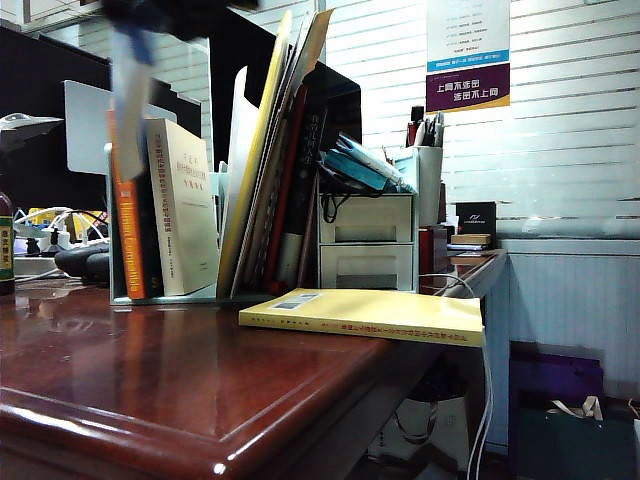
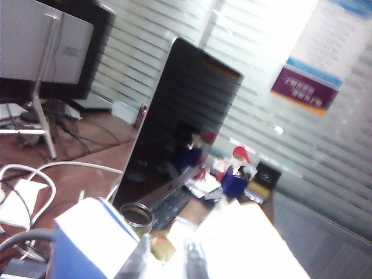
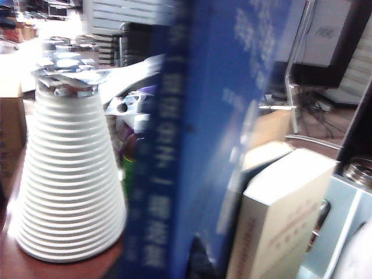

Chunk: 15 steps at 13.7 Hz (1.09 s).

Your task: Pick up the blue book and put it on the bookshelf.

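Observation:
The blue book (image 1: 130, 100) is a blurred upright streak above the left end of the bookshelf (image 1: 200, 297), higher than the books standing there. In the right wrist view the blue book (image 3: 203, 116) fills the middle, spine and cover facing me. My right gripper (image 3: 174, 258) has one dark finger (image 3: 197, 253) flat on the cover; the other is hidden behind the book. From the left wrist view I look down on the blue book (image 2: 87, 244), which is held in my left gripper (image 2: 167, 260). That gripper's fingers stand nearly together with the book between them.
An orange-spined book (image 1: 125, 240) and a white book (image 1: 185, 200) stand in the rack right beside the blue one. A pale yellow book (image 1: 370, 312) lies flat at the table edge. A white drawer cabinet (image 1: 365, 245) stands behind it. A white ribbed cone (image 3: 70, 174) stands close by.

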Motion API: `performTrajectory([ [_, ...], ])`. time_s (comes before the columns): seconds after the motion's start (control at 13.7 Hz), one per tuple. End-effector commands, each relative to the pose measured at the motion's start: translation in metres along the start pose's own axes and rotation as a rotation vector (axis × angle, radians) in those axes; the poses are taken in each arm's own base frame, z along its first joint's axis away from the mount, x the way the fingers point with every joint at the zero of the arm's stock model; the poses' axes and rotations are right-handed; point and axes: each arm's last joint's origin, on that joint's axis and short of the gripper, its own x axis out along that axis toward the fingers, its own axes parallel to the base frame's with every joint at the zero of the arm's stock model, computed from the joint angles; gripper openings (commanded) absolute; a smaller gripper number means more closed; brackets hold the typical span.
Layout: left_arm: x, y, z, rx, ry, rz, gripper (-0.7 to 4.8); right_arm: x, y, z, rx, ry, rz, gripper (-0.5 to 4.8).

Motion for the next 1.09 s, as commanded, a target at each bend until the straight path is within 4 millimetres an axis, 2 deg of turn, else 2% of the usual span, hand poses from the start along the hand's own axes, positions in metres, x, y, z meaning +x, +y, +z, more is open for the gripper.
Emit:
performTrajectory([
  [0.07, -0.006, -0.007, 0.012, -0.018, -0.050, -0.070, -0.06, -0.001, 0.005, 0.006, -0.002, -0.028, 0.047, -0.03],
  [0.15, -0.006, -0.007, 0.011, -0.016, -0.042, -0.073, -0.06, -0.001, 0.005, 0.006, -0.002, -0.029, 0.046, -0.05],
  [0.22, -0.006, -0.007, 0.011, -0.017, -0.046, -0.072, 1.00, -0.002, 0.004, 0.007, -0.015, -0.025, -0.002, -0.05],
  [0.36, -0.007, -0.008, 0.015, -0.026, -0.076, -0.081, 4.34, -0.003, 0.001, 0.012, -0.027, -0.045, -0.071, -0.05],
  [0.44, -0.008, -0.008, 0.018, -0.032, -0.099, -0.085, 4.79, -0.004, -0.001, 0.016, -0.024, -0.064, -0.083, -0.05],
  [0.66, -0.015, -0.009, 0.034, -0.064, -0.212, -0.108, 4.79, -0.011, -0.006, 0.033, -0.028, -0.149, -0.104, -0.05],
  [1.09, -0.042, -0.001, 0.066, -0.099, -0.393, 0.083, 4.79, -0.027, -0.028, 0.070, 0.035, -0.407, -0.209, -0.05],
])
